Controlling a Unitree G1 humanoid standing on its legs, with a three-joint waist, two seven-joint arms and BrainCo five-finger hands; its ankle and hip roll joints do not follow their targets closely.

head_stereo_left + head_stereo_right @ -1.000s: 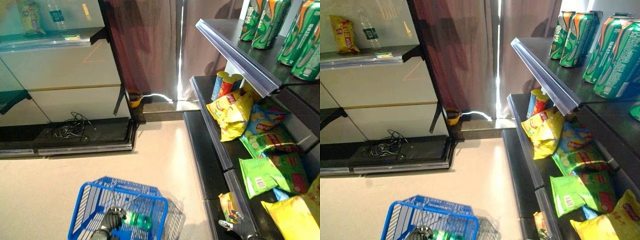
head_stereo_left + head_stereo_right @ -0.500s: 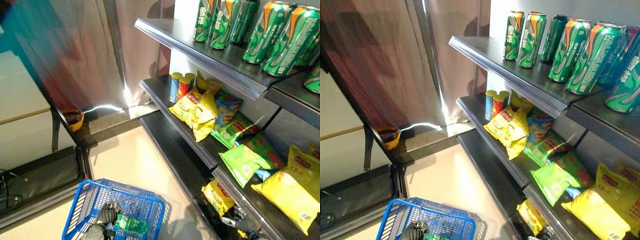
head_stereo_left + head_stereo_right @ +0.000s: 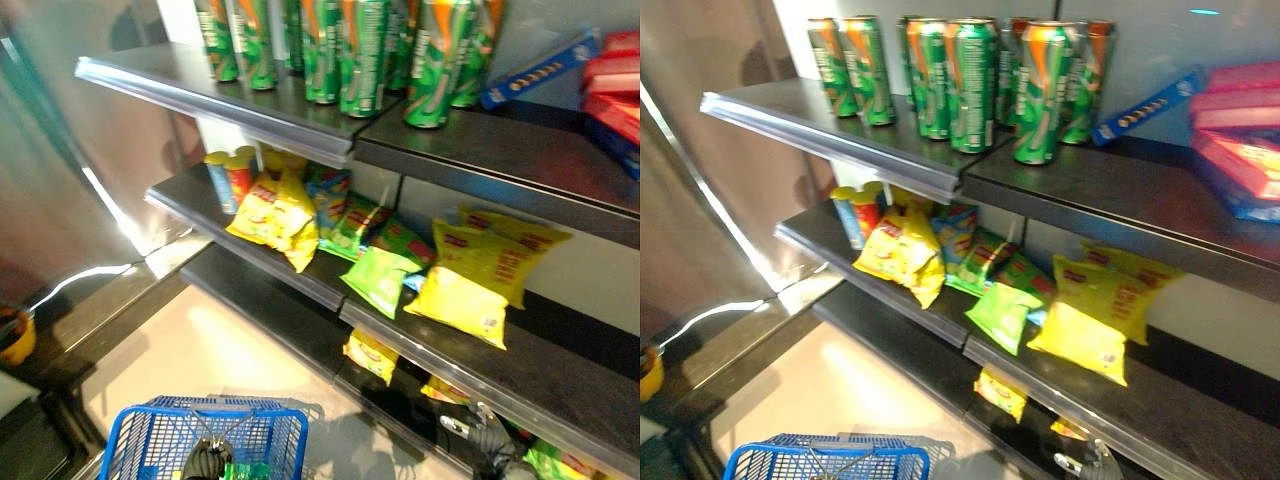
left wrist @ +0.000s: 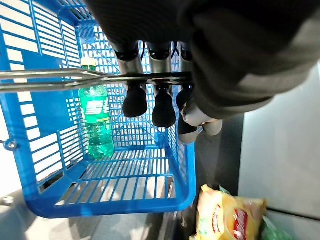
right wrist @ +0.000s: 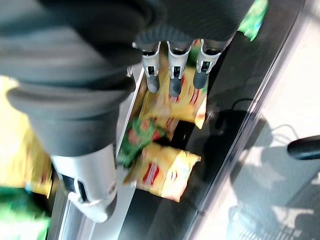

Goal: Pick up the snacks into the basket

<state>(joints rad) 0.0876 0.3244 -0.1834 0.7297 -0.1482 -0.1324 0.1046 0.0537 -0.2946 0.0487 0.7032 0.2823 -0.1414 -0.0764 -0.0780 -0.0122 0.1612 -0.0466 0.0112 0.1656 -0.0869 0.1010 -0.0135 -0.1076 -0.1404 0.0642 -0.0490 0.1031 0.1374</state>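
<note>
Left hand (image 4: 165,100) had its fingers curled round the metal handle (image 4: 60,80) of the blue basket (image 3: 150,440), which held a green bottle (image 4: 96,120). Right hand (image 5: 172,75) hung with fingers straight and relaxed, holding nothing, over the yellow snack bags (image 5: 160,172) on the bottom shelf (image 3: 400,410). More snack bags (image 3: 460,300) lay on the middle shelf (image 3: 940,325).

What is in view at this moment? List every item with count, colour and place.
Basket: one, blue, hanging by its metal handle from the left hand.
Bottle: one, green, lying in the basket.
Cans: several, green and orange, top shelf.
Boxes: a few, red and blue, top shelf beside the cans.
Crisp tubes: a few, blue, red and yellow, middle shelf.
Snack bags: several, yellow and green, middle shelf.
Lower snack bags: a few, yellow and green, bottom shelf.
Left hand: curled round the handle.
Right hand: open over the bottom shelf bags.
</note>
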